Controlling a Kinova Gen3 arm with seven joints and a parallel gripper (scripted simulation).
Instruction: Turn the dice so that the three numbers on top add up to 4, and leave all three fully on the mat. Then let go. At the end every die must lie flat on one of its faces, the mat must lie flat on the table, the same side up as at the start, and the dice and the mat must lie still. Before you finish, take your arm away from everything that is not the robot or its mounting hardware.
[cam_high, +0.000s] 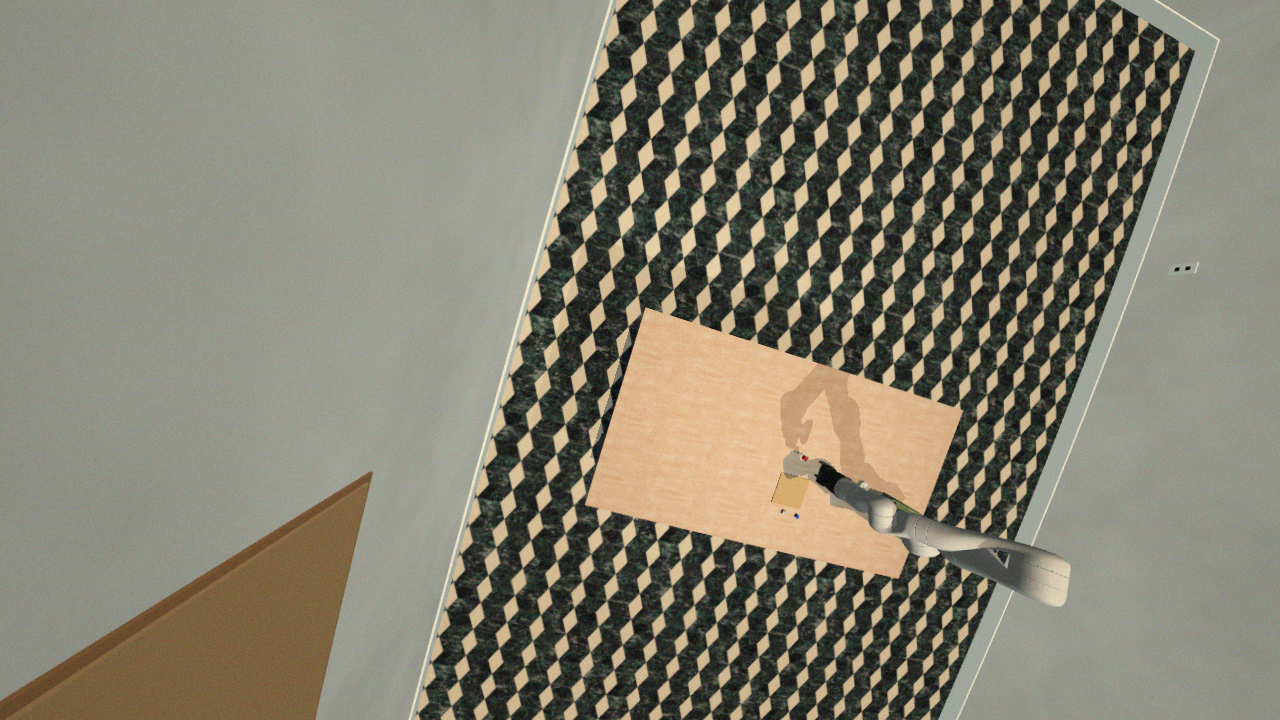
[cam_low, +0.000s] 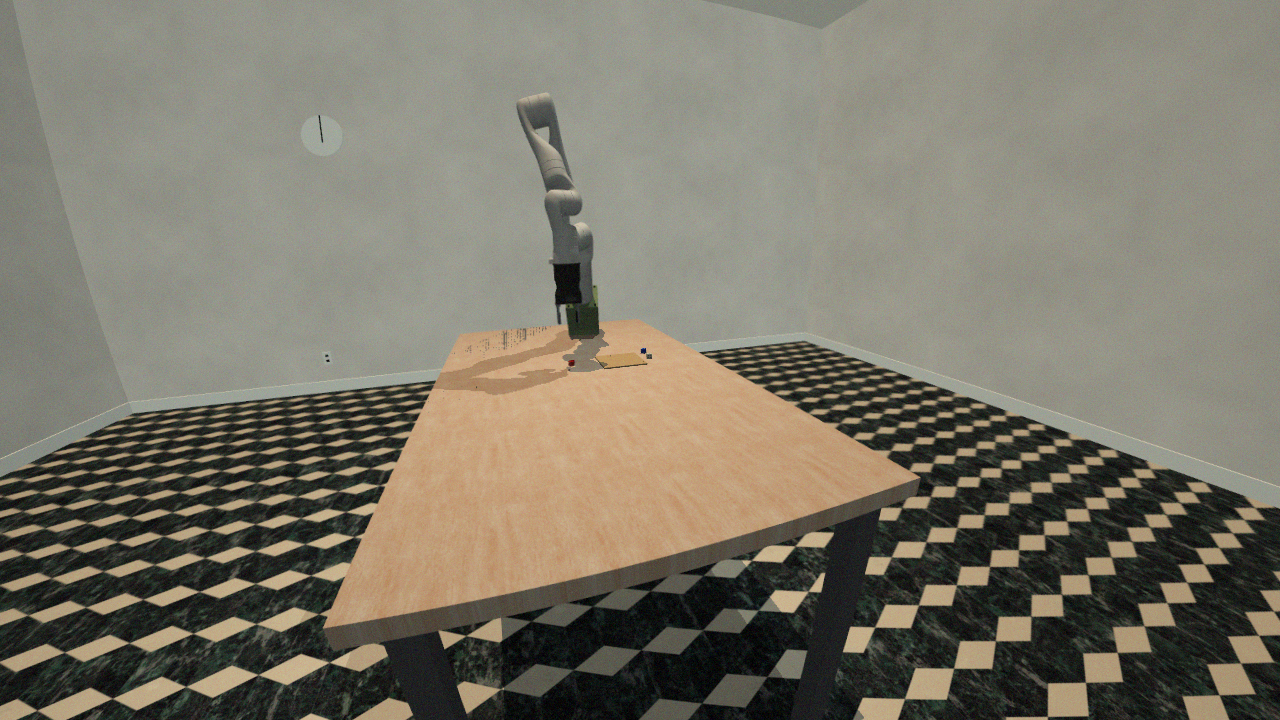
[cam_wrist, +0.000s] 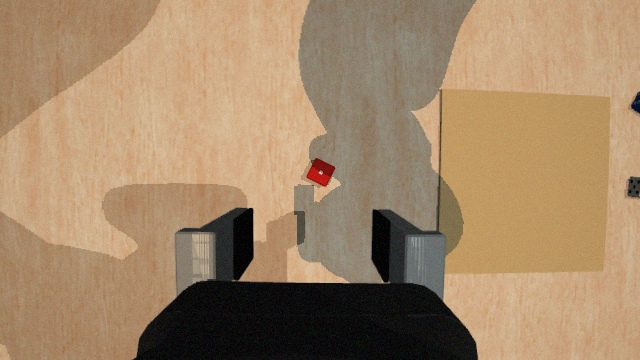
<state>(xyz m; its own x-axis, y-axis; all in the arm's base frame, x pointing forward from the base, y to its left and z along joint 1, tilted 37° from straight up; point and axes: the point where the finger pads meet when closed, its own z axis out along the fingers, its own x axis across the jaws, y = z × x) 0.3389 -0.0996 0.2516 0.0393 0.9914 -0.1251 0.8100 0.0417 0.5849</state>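
Red die (cam_high: 804, 458) (cam_low: 571, 363) (cam_wrist: 320, 172): rests on the wooden table (cam_high: 698, 394) (cam_low: 626, 465) (cam_wrist: 225, 125), off the mat. Its upper face shows one white pip; shadow crosses part of that face.

Tan mat (cam_high: 791, 490) (cam_low: 623, 360) (cam_wrist: 522, 182): lies flat at three o'clock from the red die in the wrist view, apart from it.

Blue die (cam_high: 796, 515) (cam_low: 643, 351) (cam_wrist: 636, 103): located off the mat, at two o'clock from the mat's centre in the wrist view; partly cut off by the frame edge.

Grey die (cam_high: 783, 512) (cam_low: 648, 356) (cam_wrist: 634, 187): located off the mat, at three o'clock in the same view. Dark pips are visible; the upper count cannot be confirmed.

Gripper (cam_high: 816, 472) (cam_low: 559, 315) (cam_wrist: 312, 234): released, fingers spread wide, raised above the table. The red die appears at twelve o'clock from the finger gap in the wrist view.

Green base (cam_low: 582, 320): stands at twelve o'clock from the red die in the exterior view.
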